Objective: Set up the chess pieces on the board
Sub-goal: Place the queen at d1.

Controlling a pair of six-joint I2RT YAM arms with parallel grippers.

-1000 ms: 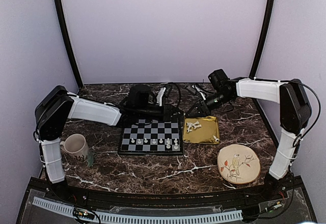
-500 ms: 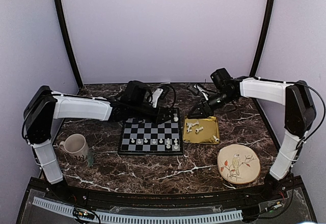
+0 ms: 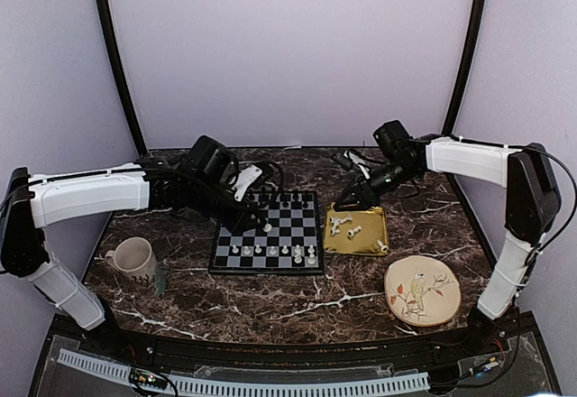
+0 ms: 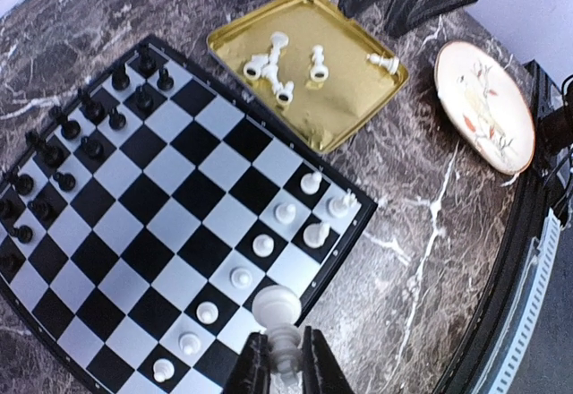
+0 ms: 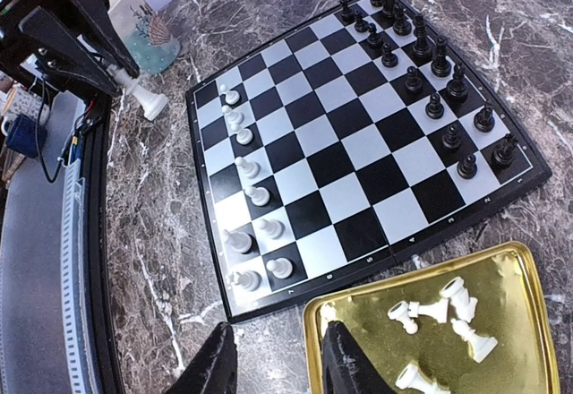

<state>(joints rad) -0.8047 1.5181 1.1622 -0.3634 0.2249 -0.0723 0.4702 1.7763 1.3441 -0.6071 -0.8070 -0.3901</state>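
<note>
The board (image 3: 266,272) lies mid-table, with several white chess pieces (image 3: 271,251) along its near rows and black ones (image 3: 287,198) at the far side. My left gripper (image 3: 257,226) is above the board's left half. It is shut on a white chess piece (image 4: 276,308), which is held by its upper part between the fingers (image 4: 253,369). My right gripper (image 5: 277,363) hangs open and empty over the far left corner of the gold tray (image 3: 370,242). Several loose white pieces (image 5: 440,308) lie in that tray.
A pale mug (image 3: 133,257) stands left of the board, by the left arm's base. A round bird-painted plate (image 3: 422,290) lies near the front right. The tray (image 4: 345,112) sits close against the board's right edge (image 4: 356,233). Cables lie at the table's front edge.
My left arm has swung left and nearer, carrying the white piece from the board's far right corner to over its left half. The right jaws have opened above the tray.
</note>
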